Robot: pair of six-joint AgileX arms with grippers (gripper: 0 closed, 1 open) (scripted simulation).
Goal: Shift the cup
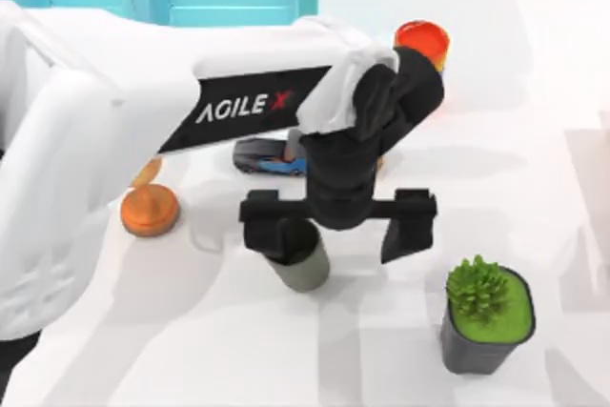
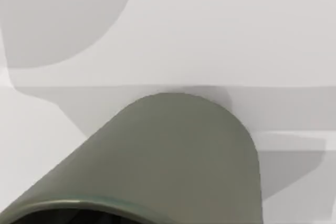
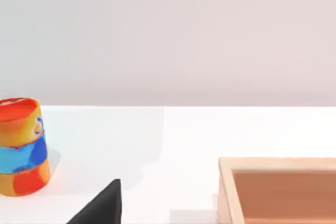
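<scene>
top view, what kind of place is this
Likely a rendered tabletop test scene: a plain white table scattered with unrelated props, such as a small grey-olive tumbler cup, a dark square pot with a green plant and a blue toy car.

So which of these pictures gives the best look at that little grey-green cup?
The top view: the cup stands upright on the table, with the left end effector open above it, one finger over its rim. The left wrist view shows just its side wall and part of the rim, very close.

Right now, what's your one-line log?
left gripper: jaws open, one over cup | cup: upright, on table | potted plant: right of cup
</scene>
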